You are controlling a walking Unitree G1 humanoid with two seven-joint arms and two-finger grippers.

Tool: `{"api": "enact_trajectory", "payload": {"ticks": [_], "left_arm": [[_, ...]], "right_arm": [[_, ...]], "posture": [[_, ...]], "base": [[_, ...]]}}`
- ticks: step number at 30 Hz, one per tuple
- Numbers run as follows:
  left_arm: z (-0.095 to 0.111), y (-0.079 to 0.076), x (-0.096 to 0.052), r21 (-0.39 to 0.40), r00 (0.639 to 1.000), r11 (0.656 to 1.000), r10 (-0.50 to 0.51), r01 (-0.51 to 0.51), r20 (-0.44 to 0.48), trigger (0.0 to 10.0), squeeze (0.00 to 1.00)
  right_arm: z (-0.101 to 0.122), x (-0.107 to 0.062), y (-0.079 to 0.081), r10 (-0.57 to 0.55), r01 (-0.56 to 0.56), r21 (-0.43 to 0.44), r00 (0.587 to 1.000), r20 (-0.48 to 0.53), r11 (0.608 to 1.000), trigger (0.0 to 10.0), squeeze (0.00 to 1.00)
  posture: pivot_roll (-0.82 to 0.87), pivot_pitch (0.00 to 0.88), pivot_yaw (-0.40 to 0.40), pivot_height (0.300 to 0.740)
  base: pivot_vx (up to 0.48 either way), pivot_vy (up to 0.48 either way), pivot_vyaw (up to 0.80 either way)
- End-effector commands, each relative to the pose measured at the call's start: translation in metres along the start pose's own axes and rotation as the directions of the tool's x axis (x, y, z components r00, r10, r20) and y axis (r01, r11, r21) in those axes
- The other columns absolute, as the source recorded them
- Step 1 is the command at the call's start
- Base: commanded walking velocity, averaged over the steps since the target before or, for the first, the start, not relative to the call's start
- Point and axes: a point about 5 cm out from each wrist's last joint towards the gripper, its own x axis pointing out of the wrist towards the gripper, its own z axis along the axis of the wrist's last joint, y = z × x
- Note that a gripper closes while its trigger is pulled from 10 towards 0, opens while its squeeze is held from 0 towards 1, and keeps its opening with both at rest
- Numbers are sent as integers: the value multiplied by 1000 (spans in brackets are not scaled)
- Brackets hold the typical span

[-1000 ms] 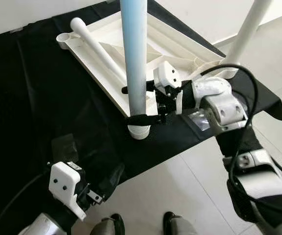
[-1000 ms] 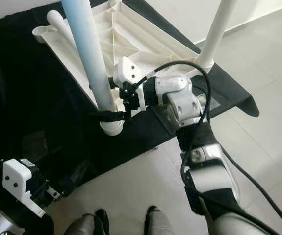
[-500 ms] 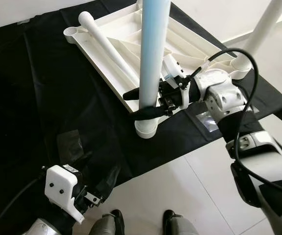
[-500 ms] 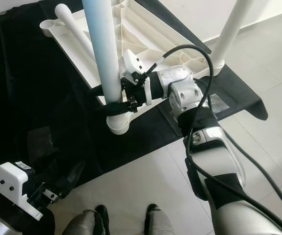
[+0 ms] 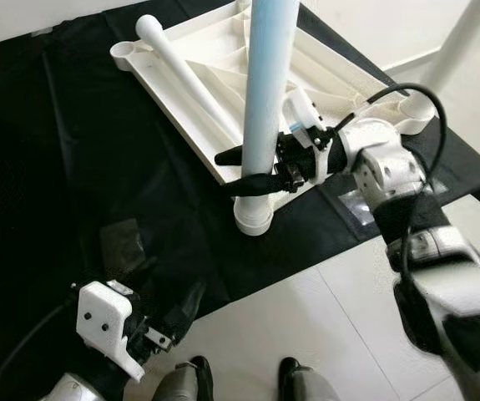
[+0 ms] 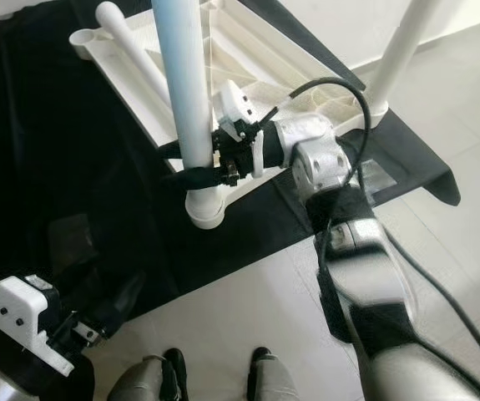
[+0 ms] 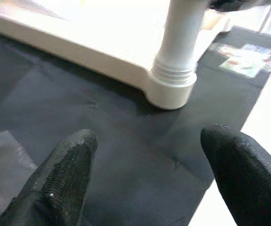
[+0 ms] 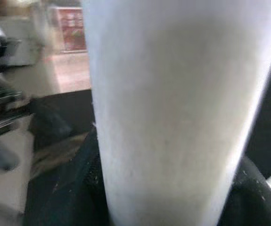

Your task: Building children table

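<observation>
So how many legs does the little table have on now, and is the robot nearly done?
Done: one white leg stands in a far corner of the upside-down tabletop. In hand: the right gripper is shut around a light blue leg standing in the near corner socket. Left: another white leg lies loose on the tabletop, and its corner socket is empty. The left gripper hangs open, low by the black cloth.

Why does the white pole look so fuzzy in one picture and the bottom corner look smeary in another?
Right wrist view: the pole sits right against the lens, inside the right tool, so it is out of focus. Right eye view: the robot's right arm at the lower edge is smeared. Left wrist view: the left tool's fingers are soft, while the pole's socket is sharper.
</observation>
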Motion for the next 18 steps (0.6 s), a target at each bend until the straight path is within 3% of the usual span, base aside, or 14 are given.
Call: {"api": "enact_trajectory", "payload": {"ticks": [1, 2, 3, 6, 7, 8, 11, 12, 13, 17, 18], "left_arm": [[-3, -1, -2, -5, 1000, 1000, -2, 2, -15, 10000, 0], [-3, -1, -2, -5, 1000, 1000, -2, 2, -15, 10000, 0], [-3, 1, -2, -5, 1000, 1000, -3, 3, -15, 10000, 0], [-3, 1, -2, -5, 1000, 1000, -3, 3, -15, 10000, 0], [-3, 2, -1, -5, 1000, 1000, -3, 3, -15, 10000, 0], [-4, 3, 0, -8, 1000, 1000, -12, 12, -16, 10000, 0], [-4, 3, 0, -8, 1000, 1000, -12, 12, -16, 10000, 0], [-6, 3, 2, -9, 1000, 1000, -19, 18, -17, 10000, 0], [-7, 4, 3, -8, 1000, 1000, -18, 18, -15, 10000, 0], [-8, 5, 4, -7, 1000, 1000, -16, 16, -14, 10000, 0], [-8, 6, 4, -5, 1000, 1000, -12, 12, -12, 10000, 0]], "right_arm": [[-35, 19, 18, -444, 451, 85, 891, -93, 888, 0, 0], [-35, 19, 18, -444, 451, 85, 891, -93, 888, 0, 0], [-52, 19, 40, -695, 716, 50, 690, -202, 697, 0, 0], [-52, 19, 40, -695, 716, 50, 690, -202, 697, 0, 0], [-57, 19, 64, -781, 809, 47, 580, -232, 587, 0, 0], [-59, 30, 79, -802, 833, 67, 548, -237, 549, 0, 0], [-59, 30, 79, -802, 833, 67, 548, -237, 549, 0, 0], [-60, 46, 88, -759, 789, 114, 612, -223, 603, 0, 0], [-60, 57, 90, -724, 753, 148, 657, -210, 641, 3490, 0], [-61, 62, 90, -709, 739, 161, 673, -209, 654, 3490, 0], [-59, 65, 88, -682, 711, 164, 703, -204, 684, 10000, 0]], "posture": [[29, 315, 19, 740], [29, 315, 19, 740], [11, 322, 32, 740], [11, 322, 32, 740], [12, 320, 36, 740], [6, 304, 53, 740], [6, 304, 53, 740], [7, 290, 51, 740], [5, 283, 47, 740], [5, 283, 47, 740], [6, 282, 45, 740]], "base": [[0, 0, 0], [0, 0, 0], [0, 0, 0], [0, 0, 0], [0, 0, 0], [0, 0, 0], [0, 0, 0], [0, 0, 0], [0, 0, 0], [0, 0, 0], [0, 0, 0]]}}
